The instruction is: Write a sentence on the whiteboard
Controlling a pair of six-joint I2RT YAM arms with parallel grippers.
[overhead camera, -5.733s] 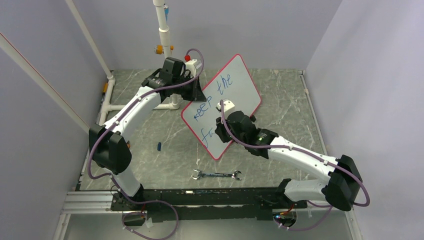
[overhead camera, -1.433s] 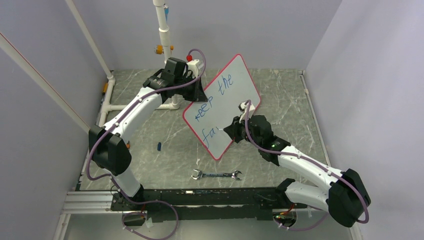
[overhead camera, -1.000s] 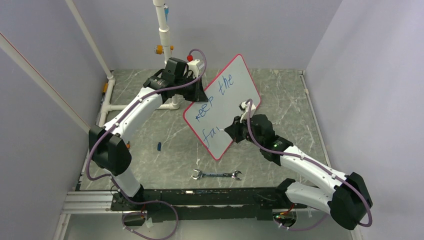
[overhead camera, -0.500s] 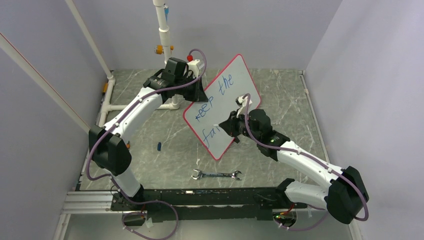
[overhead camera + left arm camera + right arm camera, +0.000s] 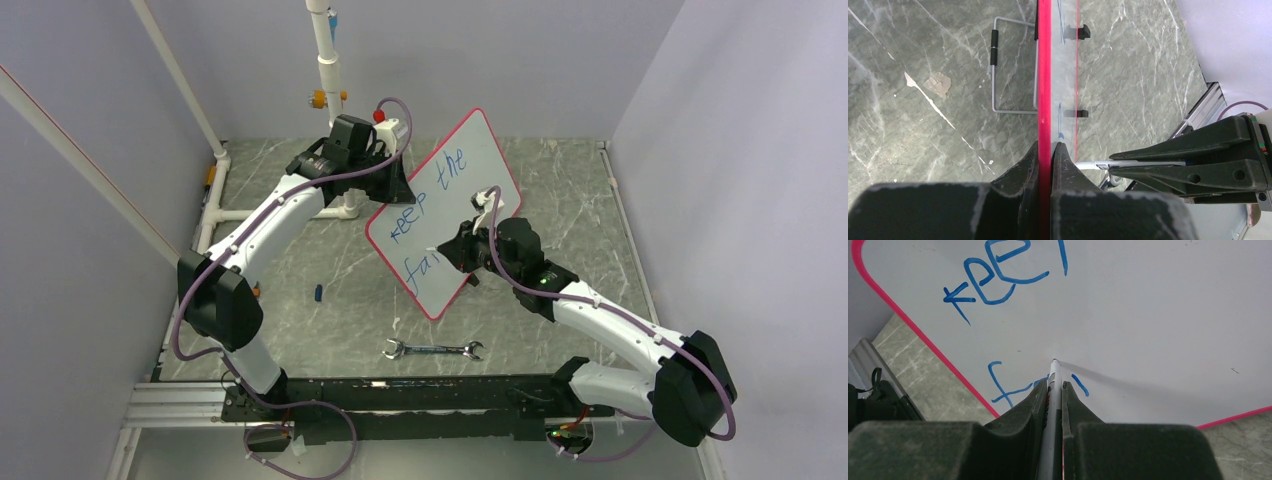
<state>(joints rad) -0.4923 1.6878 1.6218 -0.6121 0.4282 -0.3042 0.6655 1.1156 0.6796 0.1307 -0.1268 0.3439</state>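
Observation:
The whiteboard (image 5: 470, 185), white with a red rim, stands tilted on edge mid-table. My left gripper (image 5: 392, 186) is shut on its left rim; in the left wrist view the red rim (image 5: 1045, 75) runs between the fingers (image 5: 1029, 165). The sentence (image 5: 432, 200) in blue reads "keep the" with "fai" below. My right gripper (image 5: 452, 247) is shut on a grey marker (image 5: 1053, 385), its tip touching the board just above and between the "a" and the "i" stroke (image 5: 1079, 384). "keep" (image 5: 998, 275) shows above in the right wrist view.
A metal wrench (image 5: 432, 350) lies on the marbled table near the front. A small dark blue cap (image 5: 318, 293) lies left of the board. A white pipe stand (image 5: 328, 70) rises at the back. The board's wire stand (image 5: 998, 70) shows behind it.
The right arm shifted up along the lower line, and an "i" stroke now follows "fa". The left gripper and board held still.

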